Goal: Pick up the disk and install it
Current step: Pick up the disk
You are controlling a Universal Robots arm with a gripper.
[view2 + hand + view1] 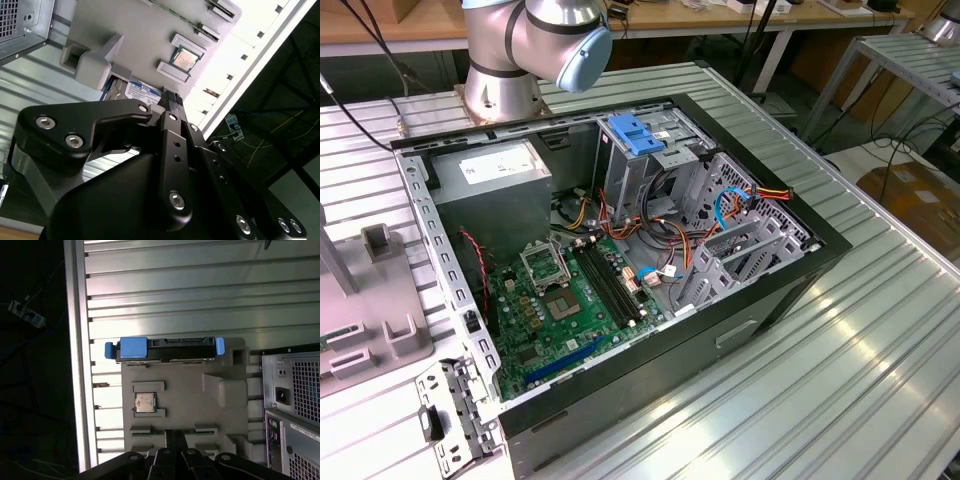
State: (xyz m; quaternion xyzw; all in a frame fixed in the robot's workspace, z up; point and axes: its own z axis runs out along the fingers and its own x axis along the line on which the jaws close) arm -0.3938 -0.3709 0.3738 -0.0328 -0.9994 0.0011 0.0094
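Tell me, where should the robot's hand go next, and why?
Probably slide the gripper across toward the disk. In the first wrist view the disk stands in the grey holder, untouched, with a small chip lying between it and the gripper.

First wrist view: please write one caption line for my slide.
Gripper over the grey holder tray; the disk, blue-railed, stands on edge at its end, not yet picked up.
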